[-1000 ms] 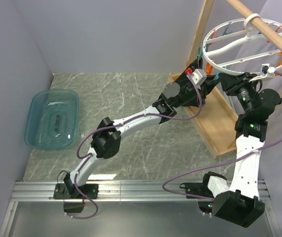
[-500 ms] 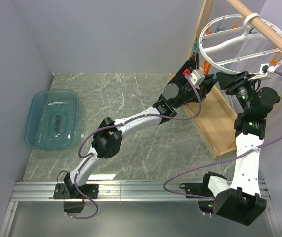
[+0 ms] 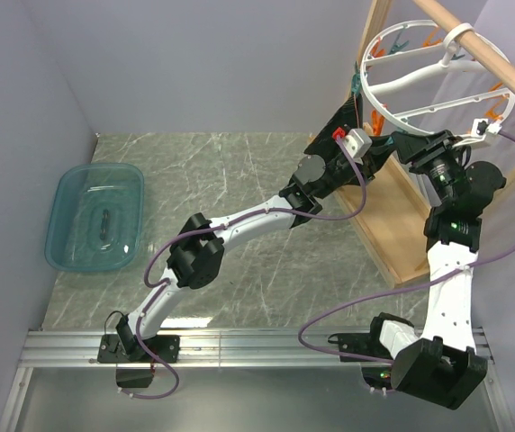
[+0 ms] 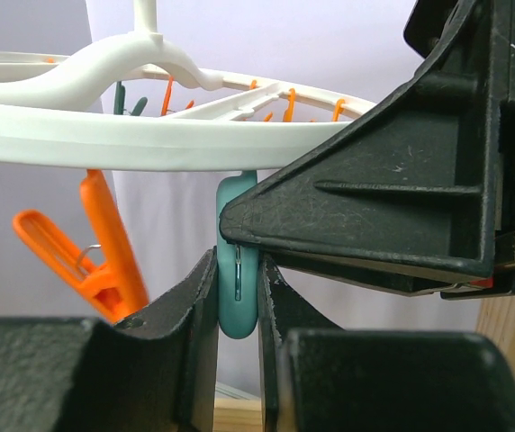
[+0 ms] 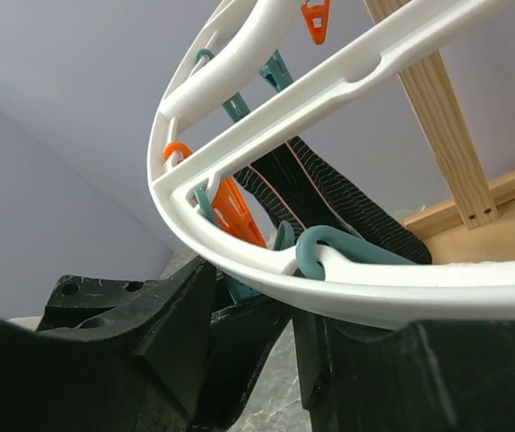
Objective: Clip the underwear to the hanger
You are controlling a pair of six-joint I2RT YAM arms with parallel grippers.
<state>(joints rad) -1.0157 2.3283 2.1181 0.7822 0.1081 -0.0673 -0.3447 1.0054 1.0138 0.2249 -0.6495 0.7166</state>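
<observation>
The white ring hanger (image 3: pixel 438 67) hangs tilted from the wooden dowel at the top right. My left gripper (image 3: pixel 358 112) reaches up to its left rim. In the left wrist view it (image 4: pixel 238 306) is shut on a teal clothespin (image 4: pixel 237 270) hanging under the ring (image 4: pixel 104 148), with an orange clothespin (image 4: pixel 104 261) beside it. The black underwear (image 3: pixel 337 126) hangs by that rim and shows its ribbed waistband (image 5: pixel 329 202) behind the ring (image 5: pixel 266 261). My right gripper (image 3: pixel 394 142) meets the left one. Its jaws (image 5: pixel 253 351) are part open at the ring's rim, with the black fabric beyond them.
The wooden rack's base (image 3: pixel 402 225) and upright (image 3: pixel 374 36) stand right behind both grippers, with the dowel (image 3: pixel 483 49) overhead. A teal plastic bin (image 3: pixel 95 216) sits at the far left of the marble table. Walls close in on the left and back.
Both grippers have hardly moved. The ring has shifted slightly, and the black fabric still hangs by it.
</observation>
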